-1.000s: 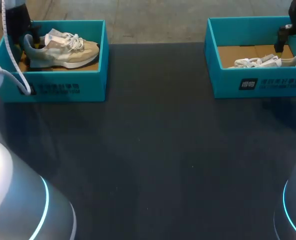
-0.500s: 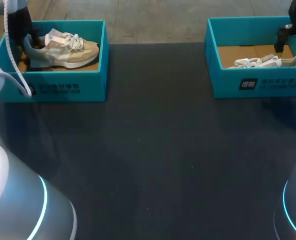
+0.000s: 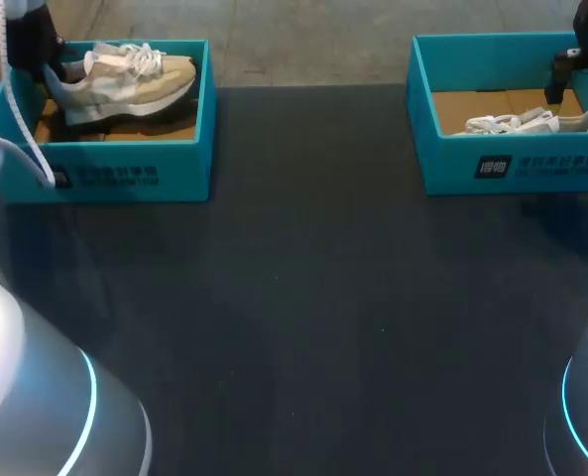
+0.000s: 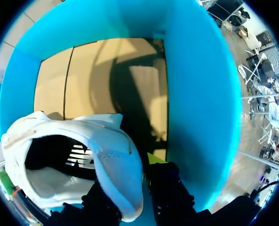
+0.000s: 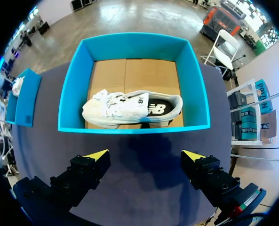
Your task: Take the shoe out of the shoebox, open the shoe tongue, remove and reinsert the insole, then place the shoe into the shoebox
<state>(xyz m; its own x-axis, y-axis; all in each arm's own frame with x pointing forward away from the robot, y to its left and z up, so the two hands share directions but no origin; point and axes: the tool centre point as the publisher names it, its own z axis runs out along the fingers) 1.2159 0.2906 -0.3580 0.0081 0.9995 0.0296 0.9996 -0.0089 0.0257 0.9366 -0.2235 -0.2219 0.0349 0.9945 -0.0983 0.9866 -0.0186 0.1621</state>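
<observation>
Grips the beige shoe point(image 3: 125, 79) by its heel in the left gripper point(image 4: 132, 188), up at the far-left shoebox point(image 3: 105, 169) rim. Holds the right gripper point(image 5: 144, 157) spread wide above the far-right shoebox point(image 5: 130, 129), white shoe point(image 5: 130, 108) inside. Shows dark print on box fronts.

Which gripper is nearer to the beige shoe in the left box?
Left. Its fingers hold the beige shoe by the heel; the right gripper hangs near the other shoebox.
</observation>
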